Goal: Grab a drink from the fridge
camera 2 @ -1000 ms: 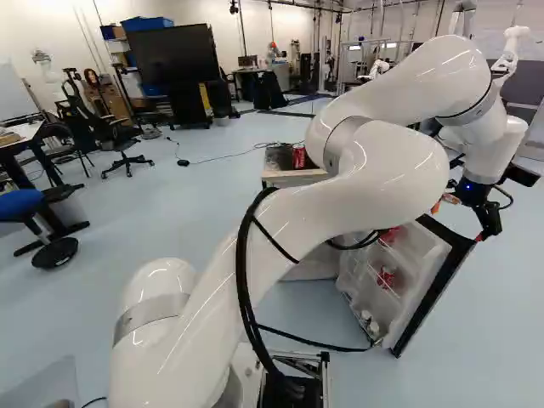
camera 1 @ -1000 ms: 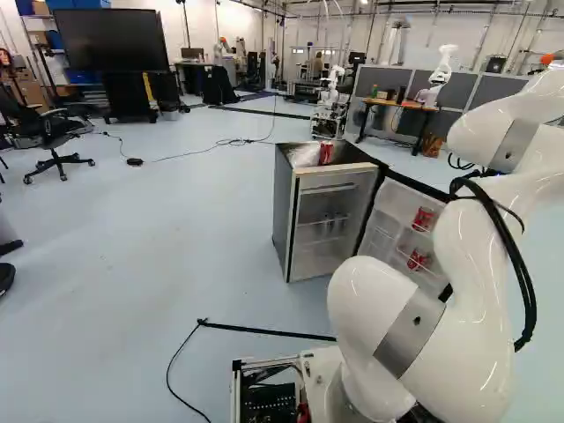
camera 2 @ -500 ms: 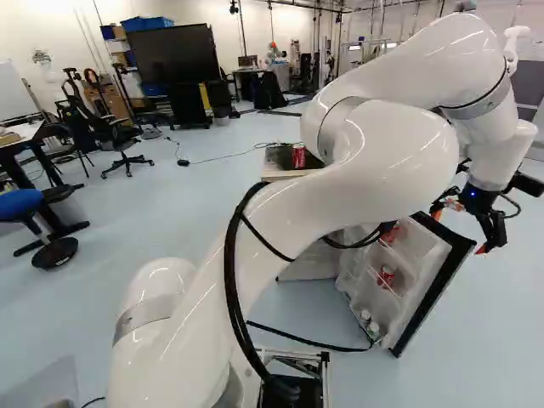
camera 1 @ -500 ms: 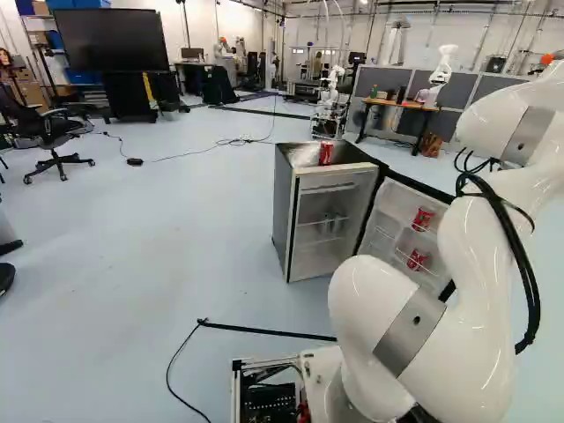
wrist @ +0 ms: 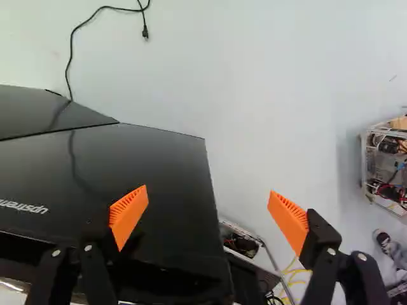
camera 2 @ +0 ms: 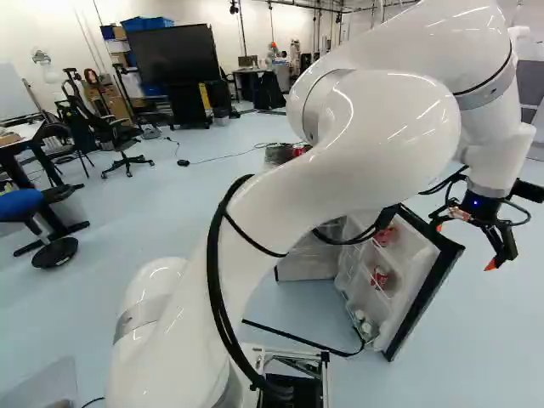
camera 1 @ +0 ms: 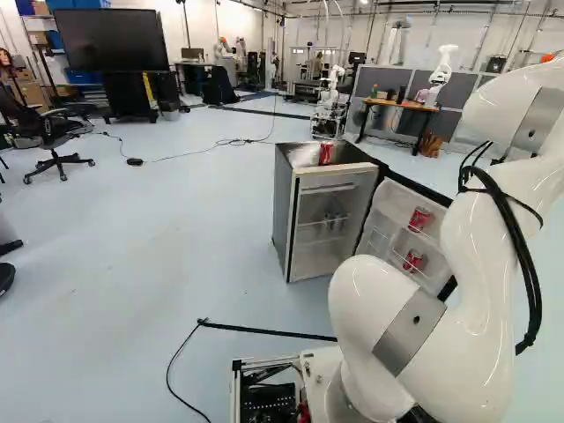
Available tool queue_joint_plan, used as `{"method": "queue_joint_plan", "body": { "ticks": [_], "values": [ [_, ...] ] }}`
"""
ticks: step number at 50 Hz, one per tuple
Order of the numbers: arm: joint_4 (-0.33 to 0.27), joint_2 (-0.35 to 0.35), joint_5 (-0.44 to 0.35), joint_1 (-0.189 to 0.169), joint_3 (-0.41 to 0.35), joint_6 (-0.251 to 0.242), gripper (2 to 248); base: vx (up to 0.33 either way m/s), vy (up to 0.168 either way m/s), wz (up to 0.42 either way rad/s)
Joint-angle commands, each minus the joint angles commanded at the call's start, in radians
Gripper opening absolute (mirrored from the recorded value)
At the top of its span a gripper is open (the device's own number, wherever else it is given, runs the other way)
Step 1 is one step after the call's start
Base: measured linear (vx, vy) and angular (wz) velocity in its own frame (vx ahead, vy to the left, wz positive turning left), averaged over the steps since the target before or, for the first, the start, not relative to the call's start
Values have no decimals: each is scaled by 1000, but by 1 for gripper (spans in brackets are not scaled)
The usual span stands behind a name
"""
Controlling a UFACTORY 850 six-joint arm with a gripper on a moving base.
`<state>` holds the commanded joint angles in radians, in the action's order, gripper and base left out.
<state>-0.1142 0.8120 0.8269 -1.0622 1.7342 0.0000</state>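
Clearly, the hand (camera 2: 464,245) was open, its two fingers spread wide, with orange pads (wrist: 129,216) well apart and nothing gripped between them. It pointed down beside the free edge of the fridge's open door (camera 2: 422,297), on the outer side. One finger stood over the door's dark, glossy outer face, and the other was past its edge, over bare floor (wrist: 267,114); whether either touched the door could not be told. The drinks were all out of its grasp. Across the door from the hand, on the inner side, two red cans sat in the door's racks, an upper can (camera 1: 419,219) and, below it, a lower can (camera 1: 413,261). Small pale containers (camera 2: 365,325) stood lower in the same door, too small to make out. Farther from the hand, past the hinge side of the door, stood the fridge (camera 1: 282,211) itself, with a third red can (camera 1: 326,153) upright on its top and a few silvery drinks (camera 1: 333,220) on a shelf inside. The arm (camera 2: 365,153) reached out high above the door, bending down at its far end to the hand. Off beyond the fingers, a black cable (wrist: 70,54) curled over the floor, reaching the door's dark face.
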Motion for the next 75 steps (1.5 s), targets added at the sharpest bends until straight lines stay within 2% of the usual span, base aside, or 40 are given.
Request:
{"method": "queue_joint_plan", "body": {
  "ticks": [18, 42, 58, 66, 75],
  "values": [
    [-87, -66, 0, 14, -109, 0, 247, 0, 0, 0],
    [-293, -152, 0, 38, -247, 0, 247, 0, 0, 0],
    [-419, -204, -10, 68, -329, 0, 247, 0, 0, 0],
    [-458, -227, -30, 89, -365, 0, 247, 0, 0, 0],
    [-473, -255, -64, 110, -408, 0, 247, 0, 0, 0]
  ]
}}
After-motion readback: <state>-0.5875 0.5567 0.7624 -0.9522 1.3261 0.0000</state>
